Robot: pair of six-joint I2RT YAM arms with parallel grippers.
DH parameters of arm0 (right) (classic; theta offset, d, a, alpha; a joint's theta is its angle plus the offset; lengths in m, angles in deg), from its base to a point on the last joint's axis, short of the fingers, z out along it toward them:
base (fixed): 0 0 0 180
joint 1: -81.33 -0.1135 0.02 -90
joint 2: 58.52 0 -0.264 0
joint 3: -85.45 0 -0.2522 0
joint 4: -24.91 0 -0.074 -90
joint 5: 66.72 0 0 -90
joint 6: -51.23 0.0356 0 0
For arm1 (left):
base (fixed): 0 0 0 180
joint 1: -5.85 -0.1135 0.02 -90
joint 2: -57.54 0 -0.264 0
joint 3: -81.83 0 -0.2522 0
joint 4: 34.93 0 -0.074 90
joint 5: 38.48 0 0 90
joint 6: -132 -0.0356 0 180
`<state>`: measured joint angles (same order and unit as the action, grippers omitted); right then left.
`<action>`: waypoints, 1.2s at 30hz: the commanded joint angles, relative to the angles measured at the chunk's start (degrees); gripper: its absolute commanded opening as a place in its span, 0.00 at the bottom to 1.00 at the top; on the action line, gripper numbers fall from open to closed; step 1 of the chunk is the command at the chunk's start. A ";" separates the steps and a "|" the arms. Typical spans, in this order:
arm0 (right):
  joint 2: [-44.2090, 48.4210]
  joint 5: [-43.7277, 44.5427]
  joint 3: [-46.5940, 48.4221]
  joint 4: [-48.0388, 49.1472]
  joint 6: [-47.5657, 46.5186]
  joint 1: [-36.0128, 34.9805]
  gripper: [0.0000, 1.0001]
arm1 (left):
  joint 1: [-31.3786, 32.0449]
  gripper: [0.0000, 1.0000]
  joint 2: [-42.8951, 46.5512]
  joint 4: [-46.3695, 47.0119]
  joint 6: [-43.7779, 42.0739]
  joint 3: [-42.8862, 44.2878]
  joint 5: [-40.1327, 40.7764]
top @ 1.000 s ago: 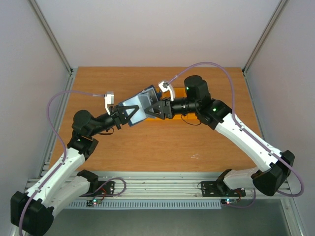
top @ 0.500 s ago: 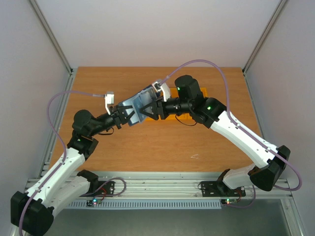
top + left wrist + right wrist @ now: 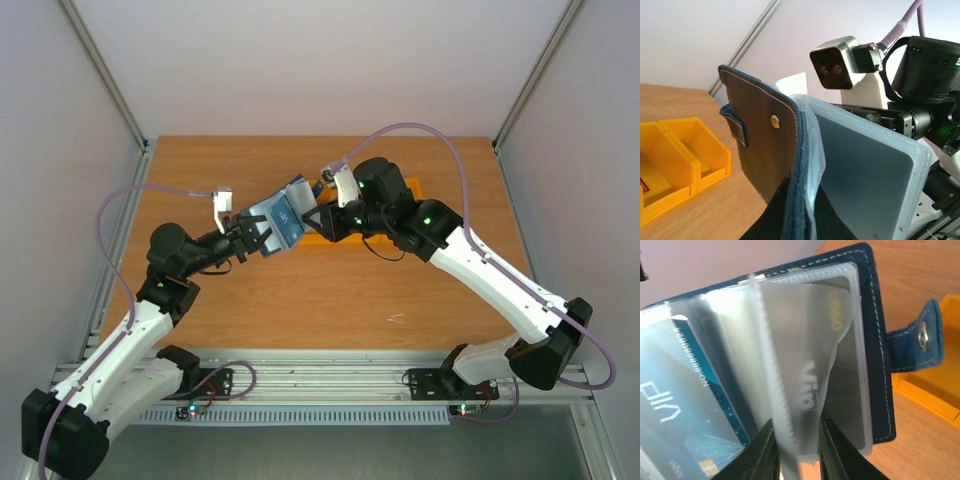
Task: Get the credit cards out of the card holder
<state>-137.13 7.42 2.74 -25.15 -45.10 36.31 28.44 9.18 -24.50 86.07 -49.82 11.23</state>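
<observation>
Two stiff, slick cards (image 3: 690, 405) sit in floppy sleeves (image 3: 790, 365); best to pinch the card edges. Left gripper (image 3: 255, 233) clamps holder (image 3: 765, 145); right gripper (image 3: 795, 455) straddles one sleeve, closure unclear.

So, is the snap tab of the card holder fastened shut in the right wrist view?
No, the snap tab sticks out free beside the open card holder, and its clear sleeves are fanned out.
</observation>
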 commanded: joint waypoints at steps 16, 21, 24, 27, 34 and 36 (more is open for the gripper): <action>4.59 -11.31 2.34 1.27 6.11 3.41 0.01 | 0.00 0.34 0.12 4.00 -0.12 -2.83 -0.13; 3.27 -13.54 3.91 -0.56 7.37 3.50 0.01 | 0.00 0.56 -0.62 9.30 1.12 -3.57 -2.98; 2.29 -16.39 4.94 -1.84 4.74 3.59 0.01 | 0.00 0.67 -1.09 11.36 1.75 -3.73 -4.13; 1.17 -17.57 6.37 -4.30 2.91 3.46 0.01 | 0.00 0.74 -1.67 11.53 2.06 -3.74 -4.14; -1.30 -18.07 9.58 -7.51 1.07 3.48 0.01 | 0.02 0.85 -2.18 12.67 1.70 -3.40 -5.96; -2.23 -18.86 10.27 -7.56 1.05 3.49 0.01 | 0.02 0.87 -2.13 12.50 0.69 -3.31 -6.80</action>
<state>-137.98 -9.06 9.97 -31.64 -42.47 39.83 28.42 7.22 -16.24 88.11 -53.05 6.82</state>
